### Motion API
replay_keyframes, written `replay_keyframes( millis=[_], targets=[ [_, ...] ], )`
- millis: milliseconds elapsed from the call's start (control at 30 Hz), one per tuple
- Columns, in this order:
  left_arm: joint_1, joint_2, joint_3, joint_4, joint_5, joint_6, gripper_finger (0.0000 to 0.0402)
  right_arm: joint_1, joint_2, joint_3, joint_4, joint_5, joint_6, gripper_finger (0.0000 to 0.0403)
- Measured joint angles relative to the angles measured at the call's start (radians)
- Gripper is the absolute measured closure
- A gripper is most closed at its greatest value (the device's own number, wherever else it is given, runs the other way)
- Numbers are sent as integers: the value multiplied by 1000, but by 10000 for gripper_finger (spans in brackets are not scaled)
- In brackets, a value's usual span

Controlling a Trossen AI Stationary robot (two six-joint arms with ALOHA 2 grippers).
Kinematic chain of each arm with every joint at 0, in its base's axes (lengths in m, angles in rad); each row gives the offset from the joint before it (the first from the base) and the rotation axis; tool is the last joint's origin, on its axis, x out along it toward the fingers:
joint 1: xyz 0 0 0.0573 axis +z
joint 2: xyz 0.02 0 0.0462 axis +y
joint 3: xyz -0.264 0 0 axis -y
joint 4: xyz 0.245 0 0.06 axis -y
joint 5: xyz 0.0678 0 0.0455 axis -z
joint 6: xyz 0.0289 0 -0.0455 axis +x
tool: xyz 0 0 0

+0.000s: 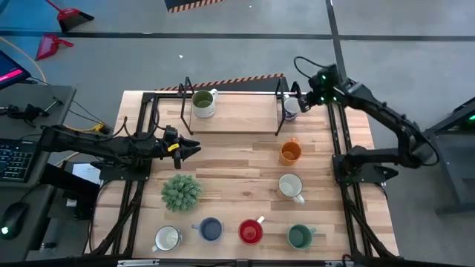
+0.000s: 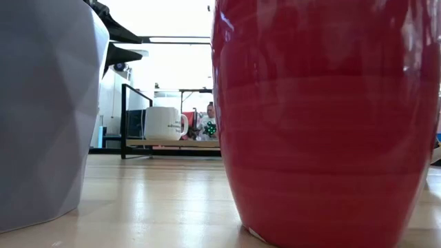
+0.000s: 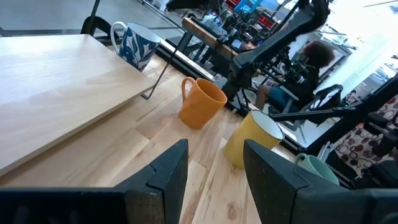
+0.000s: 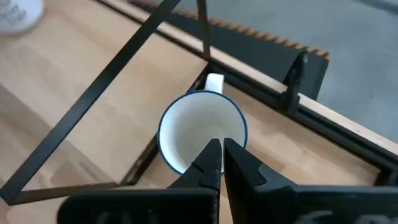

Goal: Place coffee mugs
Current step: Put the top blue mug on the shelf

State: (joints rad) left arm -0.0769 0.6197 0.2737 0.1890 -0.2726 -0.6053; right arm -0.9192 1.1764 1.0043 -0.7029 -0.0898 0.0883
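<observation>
Right gripper (image 1: 297,97) upper right of the high view, fingers shut and empty above the blue-patterned mug (image 4: 202,130), which stands on the table at the shelf's (image 1: 237,119) right end. Left gripper (image 1: 194,147) part-open, empty, waiting centre-left.

The left arm reaches in level from the left edge of the bench, its left gripper (image 1: 194,147) pointing toward the middle with jaws parted and nothing between them. The right arm bends up from its base and stretches to the far right side, the right gripper (image 1: 294,97) angled down, jaws pressed together.
</observation>
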Motion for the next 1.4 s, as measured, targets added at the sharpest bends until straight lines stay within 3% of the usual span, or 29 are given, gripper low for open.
replay_keyframes(
  millis=[133, 300, 467, 667, 1133, 1400],
  targets=[
    [0, 0, 0, -3, 0, -21, 259, 0, 97, 131, -71, -21, -50, 386],
    [-2, 0, 0, -3, 0, -21, 259, 0, 200, 240, -151, -7, -68, 335],
    [-2, 0, 0, -4, 1, -21, 259, -7, 281, 243, -192, 24, -83, 284],
    [-3, 0, 0, -5, 28, -38, 259, -14, 323, 224, -184, 10, -90, 249],
    [-3, 0, 0, -6, 27, -29, 259, -17, 394, 220, -188, 62, -82, 242],
    [-3, 0, 0, -7, 27, -28, 259, -17, 396, 136, -135, 64, -52, 242]
  ],
)
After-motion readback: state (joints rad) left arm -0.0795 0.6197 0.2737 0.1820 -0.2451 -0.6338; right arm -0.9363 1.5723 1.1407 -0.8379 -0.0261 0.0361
